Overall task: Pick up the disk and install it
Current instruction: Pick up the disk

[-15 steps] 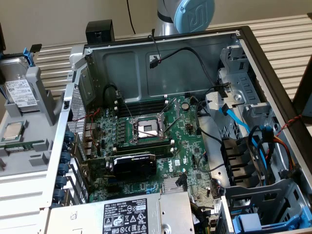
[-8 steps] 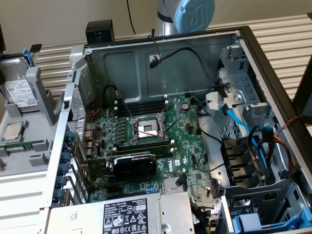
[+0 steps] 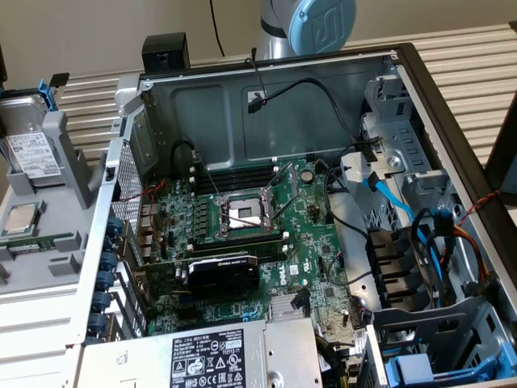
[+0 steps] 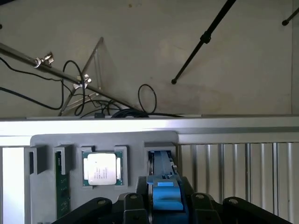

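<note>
**Gripper (image 4: 164, 207) at the racked disk (image 3: 32, 153)**

The disk stands upright in the end slot of the grey holder (image 3: 73, 158), beside the open case (image 3: 323, 97). The gripper straddles its blue carrier end; I cannot tell whether it grips.

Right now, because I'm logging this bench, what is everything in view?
disk: one, silver, blue carrier, upright in holder
holder: one, grey, exterior view's left of case
CPU: one, silver, in holder pocket
memory stick: one, green, in holder slot
case: one, grey, open, centre
motherboard: one, green, inside case
graphics card: one, black, on motherboard
power supply: one, grey, case's near end
second carrier: one, blue, case's near corner, exterior view's right
arm: one, grey and blue, behind case
gripper: one, black, at disk's carrier
</note>
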Controlling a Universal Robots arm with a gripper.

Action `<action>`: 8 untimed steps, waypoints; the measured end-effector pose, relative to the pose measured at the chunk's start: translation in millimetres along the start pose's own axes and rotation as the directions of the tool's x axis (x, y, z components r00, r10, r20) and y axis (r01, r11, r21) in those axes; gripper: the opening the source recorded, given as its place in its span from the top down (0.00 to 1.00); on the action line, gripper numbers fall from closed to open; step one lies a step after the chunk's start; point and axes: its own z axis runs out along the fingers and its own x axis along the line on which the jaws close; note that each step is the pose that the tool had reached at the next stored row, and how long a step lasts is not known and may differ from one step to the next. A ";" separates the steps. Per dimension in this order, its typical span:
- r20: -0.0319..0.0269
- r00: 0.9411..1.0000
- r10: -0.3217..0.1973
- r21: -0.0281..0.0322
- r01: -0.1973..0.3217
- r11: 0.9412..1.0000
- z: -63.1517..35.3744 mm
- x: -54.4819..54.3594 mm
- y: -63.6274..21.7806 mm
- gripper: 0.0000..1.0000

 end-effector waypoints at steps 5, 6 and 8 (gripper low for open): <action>-0.009 1.000 0.001 -0.005 -0.001 1.000 -0.1 0.0 -0.2 0.62; -0.012 1.000 0.001 -0.006 -0.001 1.000 0.1 0.0 -0.3 0.62; -0.018 1.000 0.001 -0.008 -0.001 1.000 0.3 -0.1 -0.2 0.62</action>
